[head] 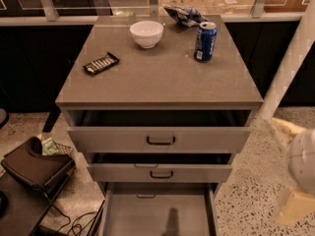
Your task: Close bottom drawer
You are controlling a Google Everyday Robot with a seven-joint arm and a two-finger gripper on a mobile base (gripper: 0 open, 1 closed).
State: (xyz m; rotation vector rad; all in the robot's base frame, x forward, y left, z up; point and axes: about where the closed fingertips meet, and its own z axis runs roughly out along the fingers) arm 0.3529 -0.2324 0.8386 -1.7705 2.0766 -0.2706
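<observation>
The gripper [294, 205] is hanging low at the right edge, off to the right of the cabinet [157, 82] and apart from it. It is showing only as a pale smear, but it is wide open. Just above it, a rounded white arm link [302, 161] is bulging in from the edge, and a white bar [290, 63] is slanting up behind. The bottom drawer [147, 218] is standing pulled far out, running past the lower edge. The middle drawer [197, 173] and top drawer [108, 139] above it are sitting partly open.
</observation>
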